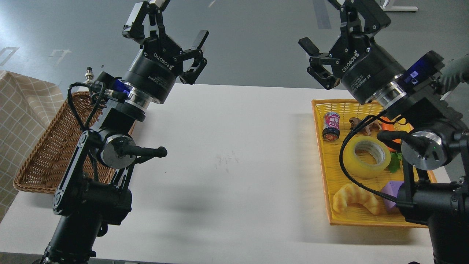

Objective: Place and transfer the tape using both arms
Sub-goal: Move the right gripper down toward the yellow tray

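Observation:
The tape (367,157), a translucent yellow roll with a whitish core, lies flat in the yellow tray (326,176) at the right of the white table. A black cable of my right arm crosses its left side. My right gripper (339,25) is open and empty, raised well above the tray's far end. My left gripper (166,27) is open and empty, raised above the table's far left, near the wicker basket (47,154).
In the yellow tray also lie a small can (331,126), a croissant (354,198), a purple block (391,190), an orange and green item (392,154) and a small brown thing (357,123). A checked cloth (22,106) lies left of the basket.

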